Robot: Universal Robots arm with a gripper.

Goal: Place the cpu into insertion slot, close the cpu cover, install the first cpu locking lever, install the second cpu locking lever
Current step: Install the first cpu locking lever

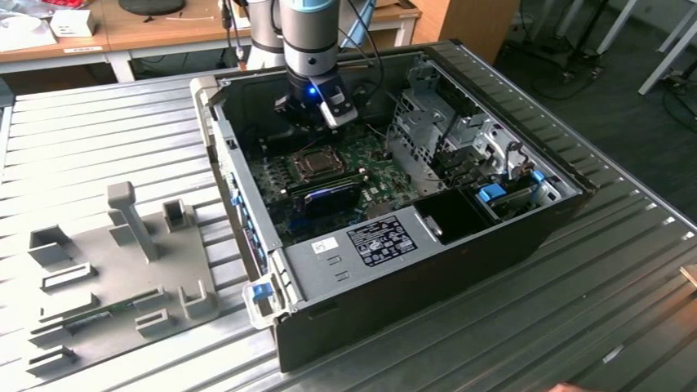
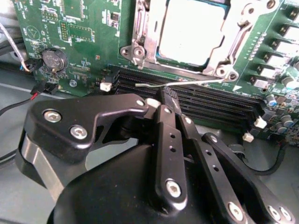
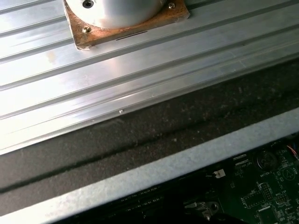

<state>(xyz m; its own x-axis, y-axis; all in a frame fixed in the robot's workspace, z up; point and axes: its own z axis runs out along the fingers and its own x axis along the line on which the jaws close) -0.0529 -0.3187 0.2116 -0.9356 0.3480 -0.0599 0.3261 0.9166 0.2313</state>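
The pincer [image 1: 317,114] is hanging low inside the open computer case [image 1: 523,237]. In the exterior view the insertion slot [image 1: 295,167] is lying close by, at about six o'clock from it. In the second wrist view the cpu [image 2: 191,32] is sitting in the slot, and the cpu cover [image 2: 150,39] is lying down around it, framing the chip.

The fingers [image 2: 166,135] are looking pressed together with nothing visible between them. Their tips are hovering just beside a thin locking lever [image 2: 196,82], which is running between the slot and the long black memory slots [image 2: 210,100]. Whether they are touching it I cannot tell.

As I am judging it, the danger is lying in that thin wire. The tips could be sliding off it and striking the memory slots or the green board [image 2: 84,28]. An unhooked lever could also be springing back, leaving the cover loose.
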